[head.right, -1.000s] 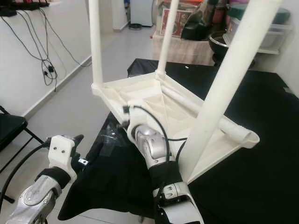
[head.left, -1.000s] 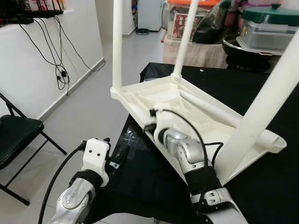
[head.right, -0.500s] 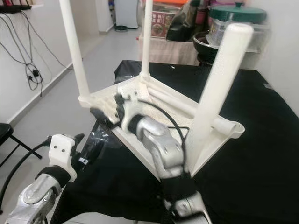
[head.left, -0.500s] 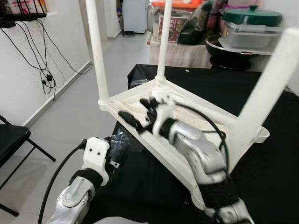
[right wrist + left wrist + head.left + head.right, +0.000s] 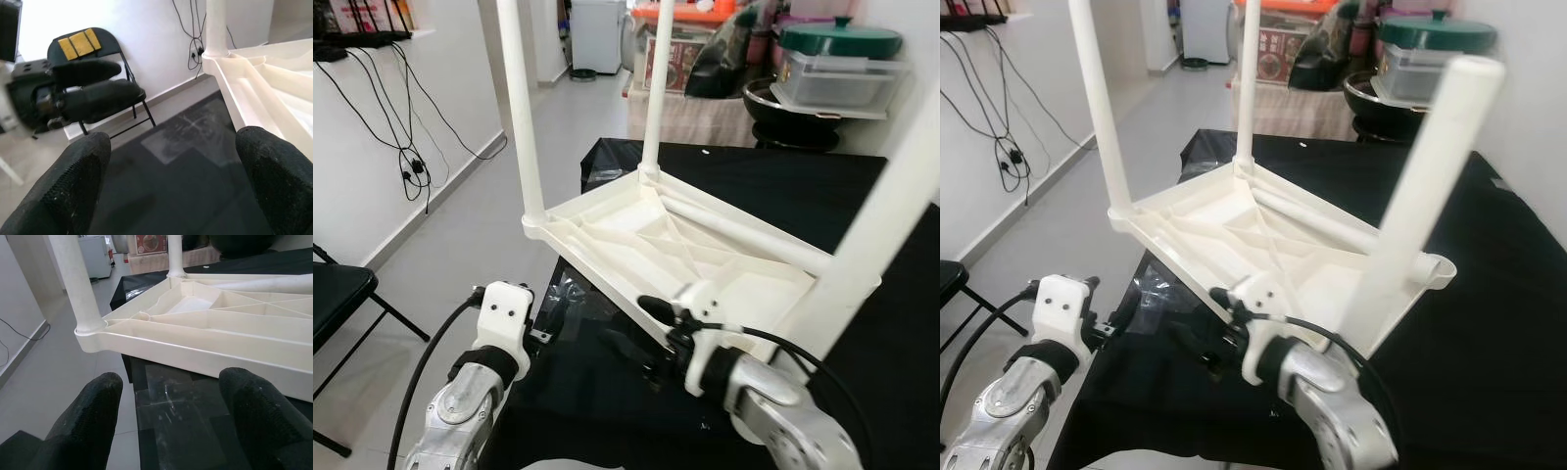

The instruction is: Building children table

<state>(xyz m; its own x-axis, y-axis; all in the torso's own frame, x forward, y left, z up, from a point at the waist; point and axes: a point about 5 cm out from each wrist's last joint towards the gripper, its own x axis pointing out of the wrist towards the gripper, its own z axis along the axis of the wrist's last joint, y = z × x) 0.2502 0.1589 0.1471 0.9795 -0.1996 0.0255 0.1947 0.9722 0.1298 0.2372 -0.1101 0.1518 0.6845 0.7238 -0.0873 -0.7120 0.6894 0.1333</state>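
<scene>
Black cloth covers the work surface [image 5: 862, 392] where the upturned white table [image 5: 685, 245] lies tilted, legs up; its near edge sits just ahead of my right gripper [image 5: 641, 338], fingers spread wide, empty; my left gripper [image 5: 168, 416], also wide, is farther off.

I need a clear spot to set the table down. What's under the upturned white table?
Under the white table lies a black table surface with a clear plastic sheet near its raised edge. Whatever sits beneath the tabletop's middle is covered.
</scene>
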